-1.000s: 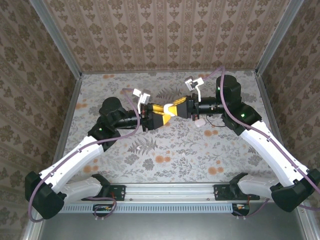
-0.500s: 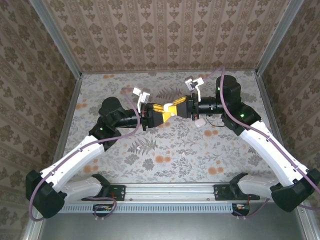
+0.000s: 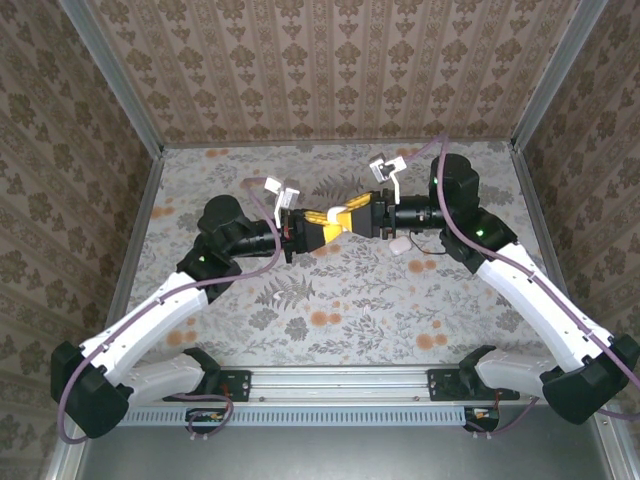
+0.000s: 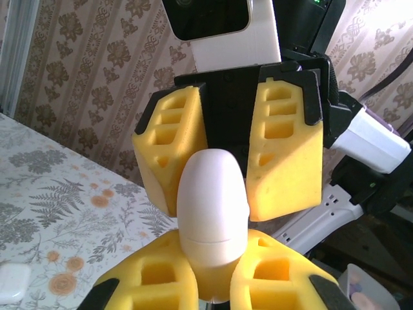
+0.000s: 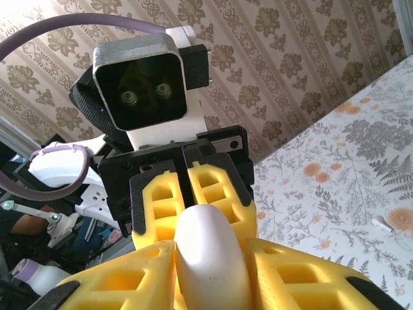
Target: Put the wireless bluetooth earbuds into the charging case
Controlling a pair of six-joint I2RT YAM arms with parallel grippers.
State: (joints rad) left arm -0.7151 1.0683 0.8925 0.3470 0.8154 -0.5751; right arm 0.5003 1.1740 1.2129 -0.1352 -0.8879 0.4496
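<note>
While they meet above the surface, we log left gripper clamped on charging case | right gripper flanking it | whether it grips, we cannot tell.

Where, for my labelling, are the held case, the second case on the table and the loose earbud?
held case [image 4: 213,206]: left wrist view, middle of its shell
second case [image 4: 13,282]: left wrist view, its top face
loose earbud [image 5: 382,224]: right wrist view, its body
</note>
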